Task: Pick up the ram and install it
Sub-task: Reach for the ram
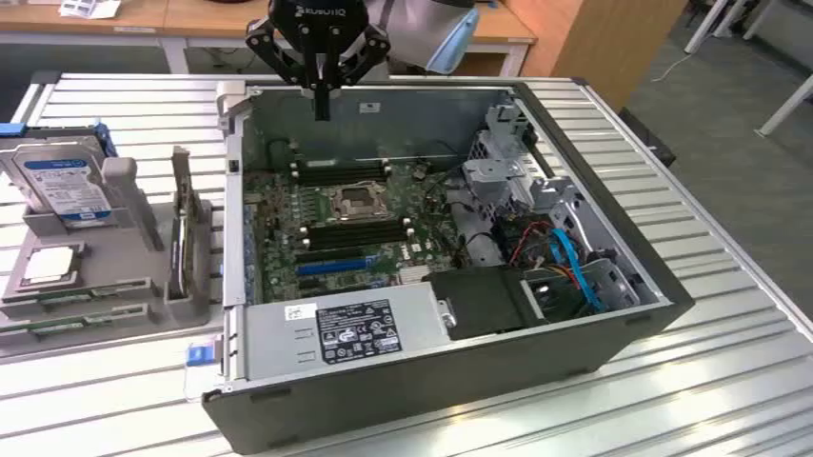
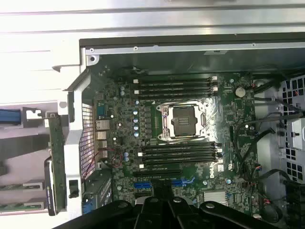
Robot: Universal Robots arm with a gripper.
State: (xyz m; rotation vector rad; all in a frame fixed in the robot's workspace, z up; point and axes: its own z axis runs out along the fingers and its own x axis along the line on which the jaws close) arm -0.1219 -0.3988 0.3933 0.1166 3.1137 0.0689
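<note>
Slatted metal table (image 1: 724,314) carries everything. PC case (image 1: 445,395) lies on its side, panel off, probably so the motherboard (image 1: 381,252) faces straight up for a top-down reach. Power supply (image 1: 337,328) sits in the case at the near corner, cables bunched toward the exterior view's right.

Grey parts fixture (image 1: 128,181) sits just beside the case on the exterior view's left. It likely holds each part at a fixed pose: hard drive (image 1: 64,186) propped up, silver processor chip (image 1: 49,265) flat.

Gripper (image 1: 324,100) hangs above the open case, fingers pressed together with nothing between them. It is well apart from the fixture and holds no part.

Black memory slots (image 2: 178,86) run in two banks either side of the CPU socket (image 2: 183,119). All look empty, so install is not done.

The ram (image 2: 56,160) is in the fixture: two long thin green strips standing low on their long edges at the near end, likely so their flat faces can be pinched. Chips are too small to make out. One more green board stands taller in the fixture, maybe an expansion card.
</note>
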